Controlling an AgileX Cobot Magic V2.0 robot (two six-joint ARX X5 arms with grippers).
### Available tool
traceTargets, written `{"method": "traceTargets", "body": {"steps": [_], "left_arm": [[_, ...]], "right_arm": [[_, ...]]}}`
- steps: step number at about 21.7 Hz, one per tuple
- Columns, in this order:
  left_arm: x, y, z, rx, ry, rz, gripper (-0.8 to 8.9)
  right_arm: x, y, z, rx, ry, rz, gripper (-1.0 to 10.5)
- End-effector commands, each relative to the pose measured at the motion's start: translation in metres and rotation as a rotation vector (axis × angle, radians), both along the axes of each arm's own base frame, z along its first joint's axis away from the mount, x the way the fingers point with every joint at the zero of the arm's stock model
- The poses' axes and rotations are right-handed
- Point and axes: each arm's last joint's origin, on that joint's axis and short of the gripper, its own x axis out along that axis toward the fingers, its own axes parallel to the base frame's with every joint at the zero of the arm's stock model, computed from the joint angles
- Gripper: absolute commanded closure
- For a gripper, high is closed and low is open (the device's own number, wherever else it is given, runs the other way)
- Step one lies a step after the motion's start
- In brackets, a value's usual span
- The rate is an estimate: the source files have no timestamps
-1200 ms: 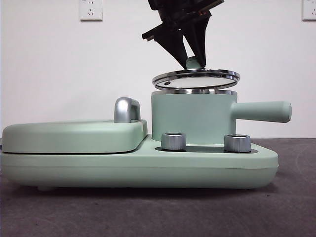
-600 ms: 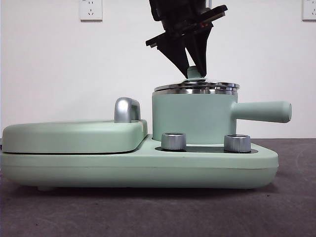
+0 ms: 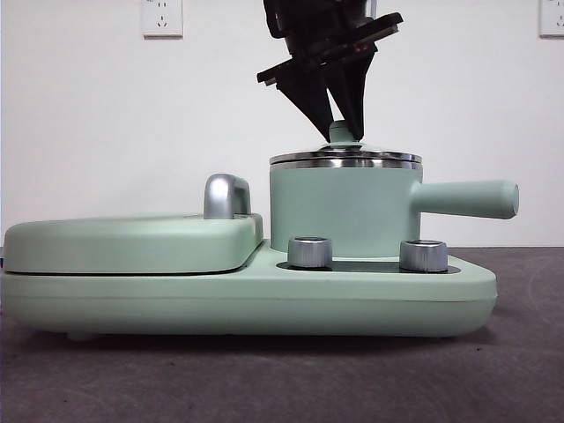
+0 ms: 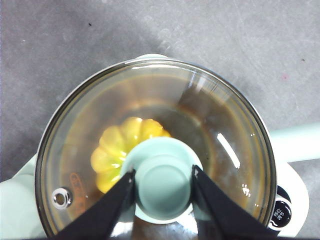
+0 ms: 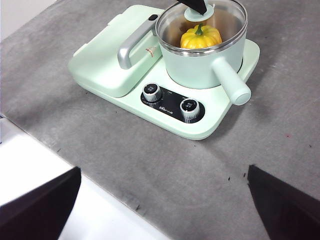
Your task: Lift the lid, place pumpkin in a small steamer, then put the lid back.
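Between the left gripper (image 4: 162, 182) jaws sits the lid (image 4: 155, 145) knob.

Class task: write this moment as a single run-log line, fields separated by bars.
left gripper: shut on lid knob | lid: seated on small steamer | pumpkin: inside steamer | right gripper: open, away, idle

The front view sits low, level with the bench (image 3: 88, 379), facing the wall, close to the small steamer (image 3: 339, 207) at frame centre. The left wrist view looks straight down, very near the lid (image 4: 155, 150), which fills the frame. The right wrist view looks down obliquely from farther off, with the small steamer (image 5: 200, 70) in its upper half. All three share the lidded steamer.
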Motion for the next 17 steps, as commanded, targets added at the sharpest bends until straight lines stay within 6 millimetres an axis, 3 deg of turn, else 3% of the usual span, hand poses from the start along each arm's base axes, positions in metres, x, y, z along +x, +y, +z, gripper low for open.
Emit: {"method": "traceTargets", "body": {"steps": [1,4,5,7,9,13,17], "left_arm": [[0.002,-0.008,-0.008,0.011,0.008,-0.010,7.98],[0.003,-0.009,-0.011,0.013,0.015,-0.004,7.88],[0.003,-0.009,-0.011,0.008,0.014,0.002,7.42],[0.004,-0.010,-0.010,-0.015,0.020,0.040,4.41],[0.003,-0.008,-0.007,-0.027,0.033,0.071,2.47],[-0.016,0.009,0.018,-0.028,0.092,0.109,2.47],[-0.050,0.037,0.073,-0.144,0.081,0.099,2.51]], "right_arm": [[-0.001,0.000,0.002,0.019,-0.004,-0.004,4.1],[-0.001,0.000,0.002,0.019,-0.004,-0.004,4.1],[-0.001,0.000,0.002,0.019,-0.003,-0.004,4.1],[-0.001,0.000,0.002,0.019,-0.003,-0.004,4.1],[-0.001,0.000,0.002,0.019,-0.003,-0.004,4.1],[-0.001,0.000,0.002,0.022,-0.001,-0.006,4.1],[-0.001,0.000,0.002,0.026,0.002,-0.010,4.1]]}}
